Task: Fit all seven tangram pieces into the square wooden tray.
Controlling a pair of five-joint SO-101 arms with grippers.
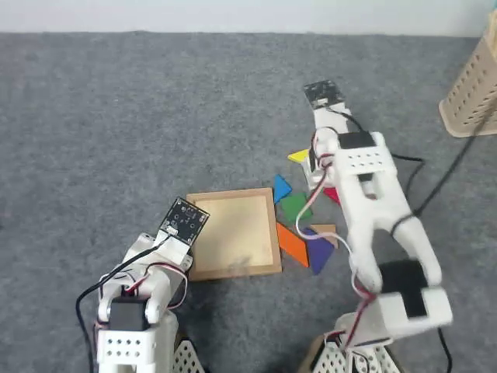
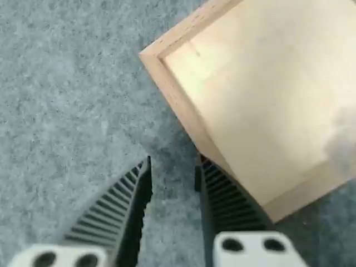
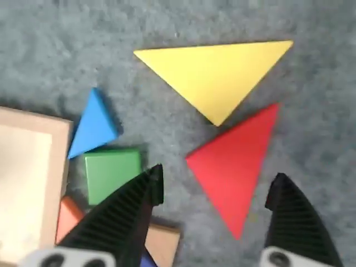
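The square wooden tray point(image 1: 233, 233) lies empty on the grey carpet. Its corner point(image 2: 153, 55) shows in the left wrist view, where my left gripper point(image 2: 172, 172) hangs open over the tray's outer rim and the carpet, holding nothing. To the tray's right lie the pieces: yellow triangle point(image 3: 217, 75), red triangle point(image 3: 236, 161), blue triangle point(image 3: 92, 125), green square point(image 3: 111, 172), orange piece point(image 1: 292, 243), purple triangle point(image 1: 319, 250) and a plain wooden piece point(image 3: 161, 242). My right gripper point(image 3: 217, 186) is open just above the red triangle, one finger on either side of it.
A perforated beige container point(image 1: 474, 85) stands at the back right. A black cable point(image 1: 443, 183) runs across the carpet near the right arm. Open carpet stretches behind and to the left of the tray.
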